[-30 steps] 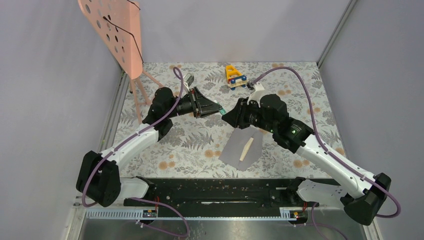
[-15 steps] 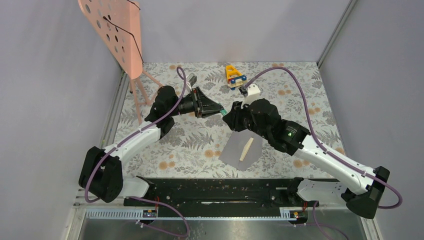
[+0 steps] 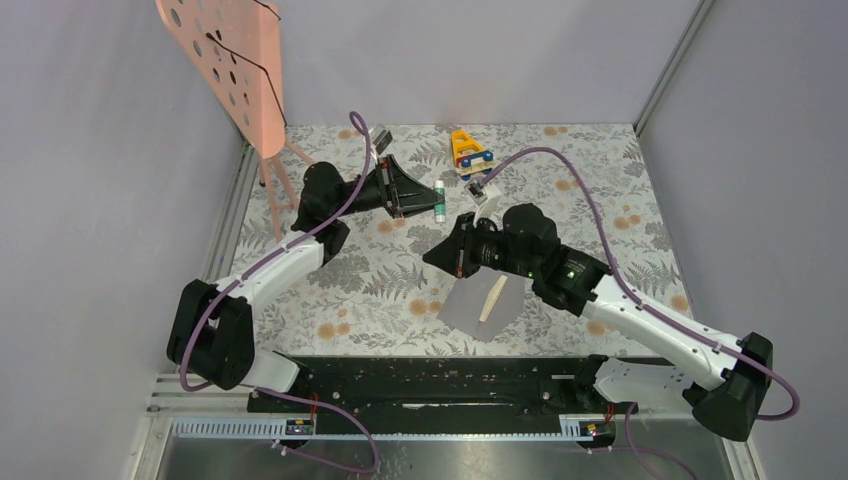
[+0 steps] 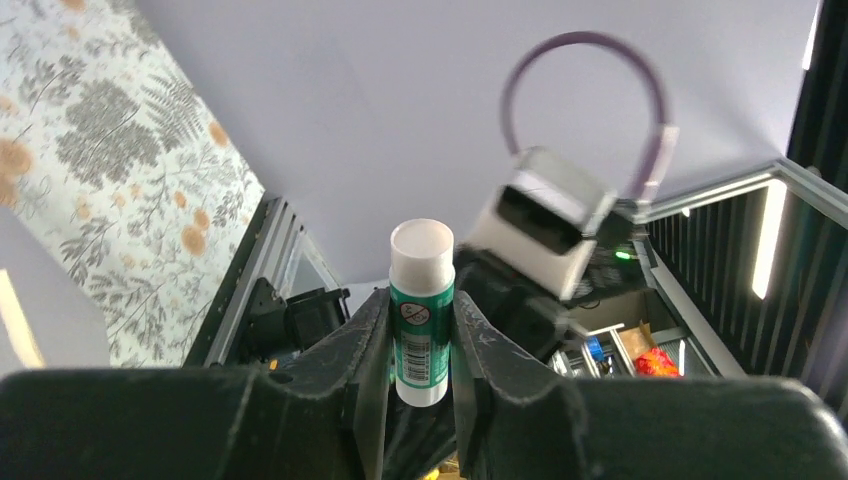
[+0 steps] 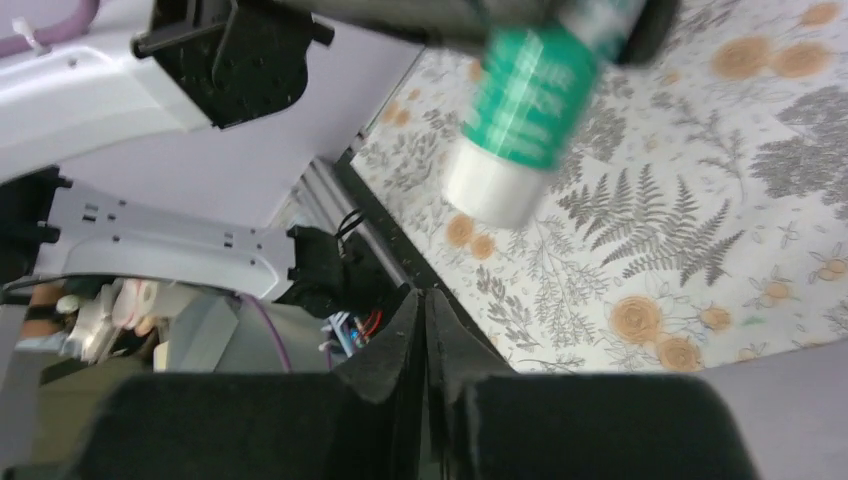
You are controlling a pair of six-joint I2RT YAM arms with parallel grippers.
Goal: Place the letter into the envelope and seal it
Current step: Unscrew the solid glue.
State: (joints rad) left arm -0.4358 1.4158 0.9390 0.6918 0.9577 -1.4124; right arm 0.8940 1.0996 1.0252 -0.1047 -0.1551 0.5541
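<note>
The grey-lilac envelope [image 3: 470, 310] lies flat on the floral tabletop, with the tan letter [image 3: 492, 298] resting on it as a narrow folded strip. My left gripper [image 3: 436, 204] [image 4: 420, 320] hovers behind it, shut on a green-and-white glue stick [image 3: 438, 196] [image 4: 421, 290] whose white end points outward. My right gripper [image 3: 432, 256] [image 5: 425, 300] hangs just left of the envelope's far edge and apart from the stick. Its jaws are pressed together with nothing visible between them. The right wrist view shows the glue stick [image 5: 525, 100] blurred above those jaws.
A pink perforated stand [image 3: 225, 60] leans at the back left on thin legs. A yellow toy car [image 3: 470, 152] sits at the back centre. Grey walls enclose the floral table [image 3: 600, 170]. A black rail [image 3: 450, 380] runs along the near edge.
The two grippers have separated. My left gripper swung up and back with the glue stick. My right gripper drew away toward the near left and closed its jaws.
</note>
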